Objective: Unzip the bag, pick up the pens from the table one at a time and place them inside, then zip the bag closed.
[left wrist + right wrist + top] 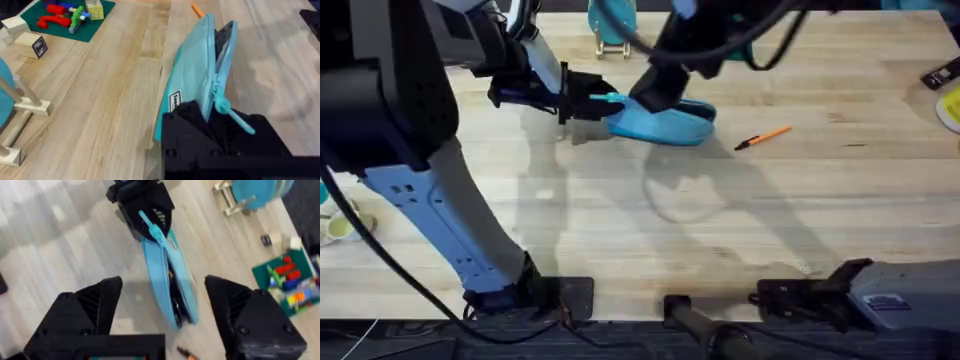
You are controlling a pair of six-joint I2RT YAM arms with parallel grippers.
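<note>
The light blue bag [670,124] lies on the table [650,230] toward the back, its zipper open along the top and showing a dark inside [226,44]. My left gripper [582,103] is shut on the bag's left end, where the teal pull tab [232,118] sticks out beside the fingers. My right gripper [165,287] hovers directly above the bag, fingers [95,310] spread wide open and holding nothing. One orange pen [763,137] with a black tip lies on the table to the right of the bag.
A round teal disc on a wooden stand [610,28] stands just behind the bag. A green mat with coloured bricks [65,17] and small wooden blocks [31,44] lie farther back. A yellow object [950,106] sits at the right edge.
</note>
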